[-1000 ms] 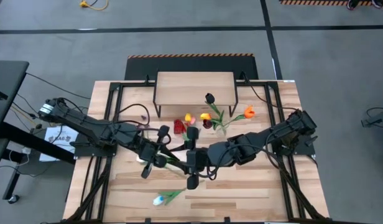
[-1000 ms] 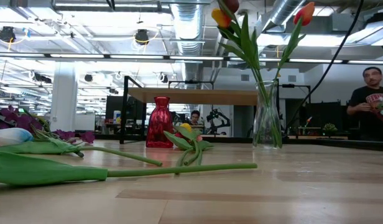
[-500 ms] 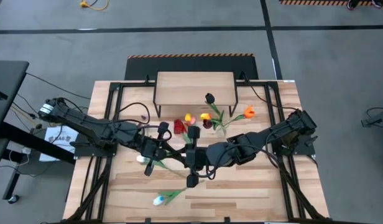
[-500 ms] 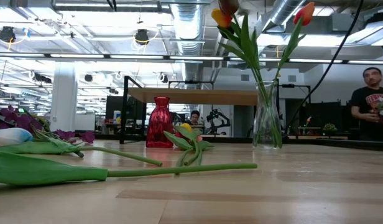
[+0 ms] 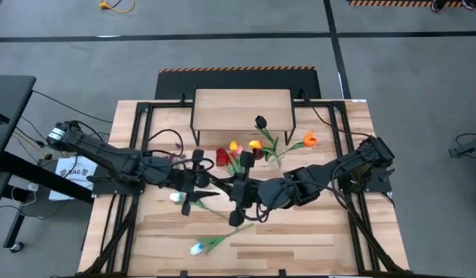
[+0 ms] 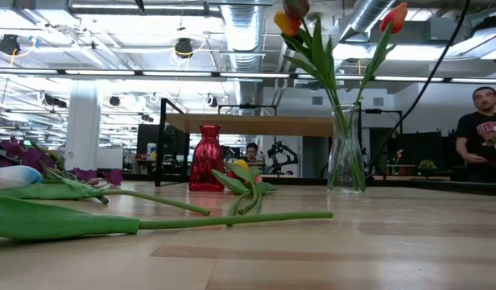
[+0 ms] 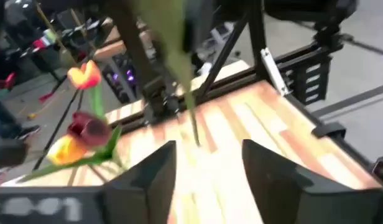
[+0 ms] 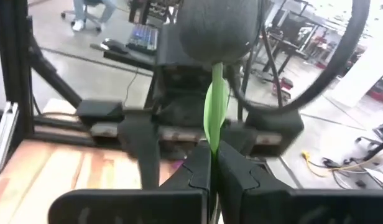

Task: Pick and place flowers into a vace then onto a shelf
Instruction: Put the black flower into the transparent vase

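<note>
High view: two dark arms meet over the middle of a plank table (image 5: 323,239). The right gripper (image 5: 243,188), at frame centre, is clamped on the green stem of a tulip (image 5: 222,189) that slants from centre toward the left arm. The left gripper (image 5: 193,183), just left of centre, has its jaws parted beside the same stem and grips nothing. The shelf (image 5: 242,108) sits at upper centre with nothing on it. Below it a glass vase (image 5: 273,158) holds several tulips. A white tulip (image 5: 198,248) lies at lower centre.

Low view: the glass vase (image 6: 345,157) stands right of centre, and a small red vase (image 6: 205,158) left of centre. Loose flowers (image 6: 151,217) lie across the lower left. A person (image 6: 483,133) stands at the far right, beyond the table.

Left wrist view: the two dark fingers (image 7: 155,174) stand apart at the bottom, and a blurred green stem (image 7: 182,81) hangs past them in the upper centre.

Right wrist view: the fingers (image 8: 198,177) pinch a flat green stem (image 8: 214,112) at lower centre.

The stem is likely light, thin and bendy, so the flower head will droop and swing. A hold on the bare stem near mid-length, away from the soft bloom, looks best.
</note>
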Robot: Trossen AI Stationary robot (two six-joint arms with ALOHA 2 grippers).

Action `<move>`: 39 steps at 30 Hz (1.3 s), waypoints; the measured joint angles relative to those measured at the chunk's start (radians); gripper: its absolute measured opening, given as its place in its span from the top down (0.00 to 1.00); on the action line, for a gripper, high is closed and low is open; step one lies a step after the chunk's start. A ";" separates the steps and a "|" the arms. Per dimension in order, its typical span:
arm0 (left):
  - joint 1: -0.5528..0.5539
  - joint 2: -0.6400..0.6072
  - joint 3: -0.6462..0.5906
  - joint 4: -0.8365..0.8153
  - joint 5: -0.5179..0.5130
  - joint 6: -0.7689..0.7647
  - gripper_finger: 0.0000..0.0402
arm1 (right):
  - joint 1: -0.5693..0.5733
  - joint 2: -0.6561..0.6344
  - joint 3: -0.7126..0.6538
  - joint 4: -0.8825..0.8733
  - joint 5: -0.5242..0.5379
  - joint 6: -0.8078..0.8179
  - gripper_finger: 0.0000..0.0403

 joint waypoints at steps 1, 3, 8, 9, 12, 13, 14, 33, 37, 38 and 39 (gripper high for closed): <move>-0.005 -0.012 0.000 -0.019 -0.003 -0.001 0.53 | 0.005 -0.004 0.000 -0.012 0.003 0.004 1.00; -0.006 -0.038 0.000 -0.053 0.008 -0.010 0.48 | 0.007 -0.015 0.000 -0.011 0.004 0.021 1.00; -0.006 -0.119 0.000 -0.102 0.060 -0.075 0.43 | 0.031 -0.077 0.000 -0.021 0.028 0.042 1.00; -0.006 -0.135 0.000 -0.106 0.073 -0.083 0.43 | 0.040 -0.092 0.000 -0.017 0.051 0.041 1.00; -0.006 -0.184 -0.007 -0.111 0.111 -0.115 0.42 | 0.079 -0.146 0.000 0.002 0.135 0.001 1.00; -0.006 -0.201 -0.013 -0.108 0.117 -0.121 0.42 | 0.095 -0.165 0.000 0.013 0.156 -0.019 1.00; -0.006 -0.218 -0.021 -0.103 0.121 -0.130 0.42 | 0.109 -0.184 0.000 0.033 0.164 -0.039 1.00; -0.005 -0.444 -0.282 0.115 0.125 -0.179 0.42 | 0.253 -0.853 -0.750 0.538 0.032 -0.295 1.00; -0.005 -0.444 -0.283 0.122 0.120 -0.157 0.42 | 0.253 -1.034 -0.899 0.535 0.016 -0.296 1.00; -0.005 -0.443 -0.283 0.123 0.119 -0.149 0.42 | 0.253 -1.071 -0.932 0.532 0.017 -0.295 1.00; -0.005 -0.441 -0.283 0.123 0.119 -0.143 0.42 | 0.254 -1.101 -0.965 0.531 0.018 -0.295 1.00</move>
